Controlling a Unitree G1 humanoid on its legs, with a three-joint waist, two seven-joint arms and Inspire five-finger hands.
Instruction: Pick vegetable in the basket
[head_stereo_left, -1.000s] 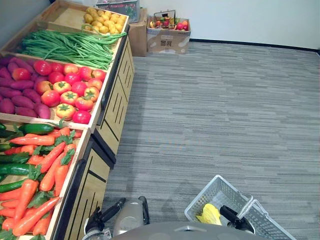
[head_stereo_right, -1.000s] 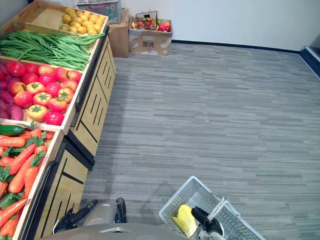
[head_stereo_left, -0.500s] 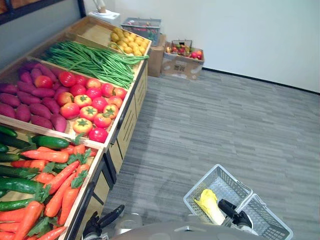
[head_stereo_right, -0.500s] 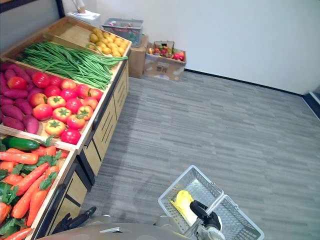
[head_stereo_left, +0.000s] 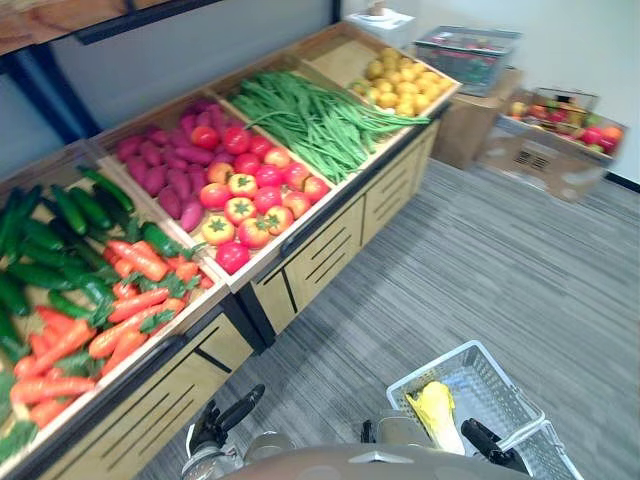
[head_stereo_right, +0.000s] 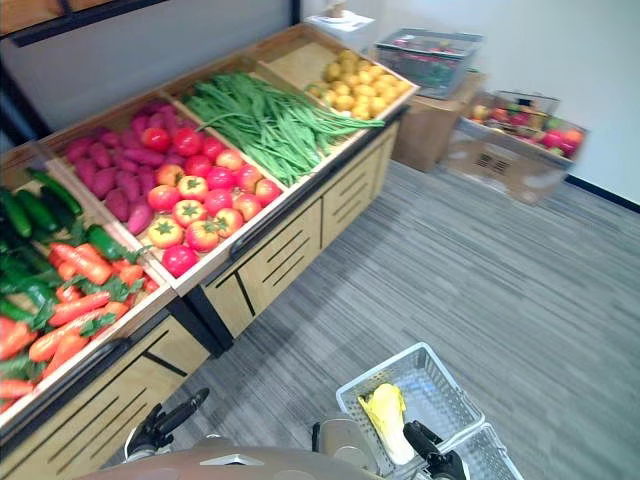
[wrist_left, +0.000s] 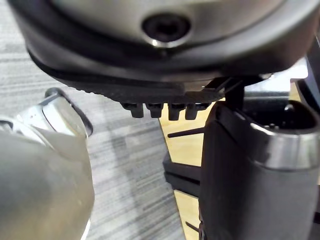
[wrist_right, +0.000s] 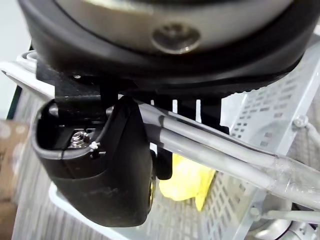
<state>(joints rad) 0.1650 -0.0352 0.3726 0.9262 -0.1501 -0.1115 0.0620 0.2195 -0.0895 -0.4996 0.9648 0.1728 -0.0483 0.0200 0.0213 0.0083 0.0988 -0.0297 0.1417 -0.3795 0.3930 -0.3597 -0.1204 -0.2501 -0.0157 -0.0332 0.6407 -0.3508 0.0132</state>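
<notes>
A pale grey mesh basket (head_stereo_left: 492, 385) hangs at my lower right, with one yellow leafy vegetable (head_stereo_left: 436, 408) lying inside it. My right hand (head_stereo_left: 487, 446) is shut on the basket's handle (wrist_right: 210, 145); the right wrist view shows its thumb (wrist_right: 115, 165) curled over the two grey bars, with the yellow vegetable (wrist_right: 185, 182) below. My left hand (head_stereo_left: 222, 428) hangs low by the stand's front, fingers relaxed and holding nothing. The wooden stand holds carrots (head_stereo_left: 130, 300), cucumbers (head_stereo_left: 50, 250), tomatoes (head_stereo_left: 245, 195), purple sweet potatoes (head_stereo_left: 165, 170) and green beans (head_stereo_left: 310, 115).
Yellow fruit (head_stereo_left: 400, 85) lies in part of the stand's far bin. Cardboard boxes (head_stereo_left: 550, 145) with fruit and a dark crate (head_stereo_left: 468, 55) stand by the white wall at the back right. Grey striped floor lies to the right of the stand.
The whole picture has swung, so the camera has turned toward the stand and more of it shows. The basket stays in my right hand with the yellow vegetable inside.
</notes>
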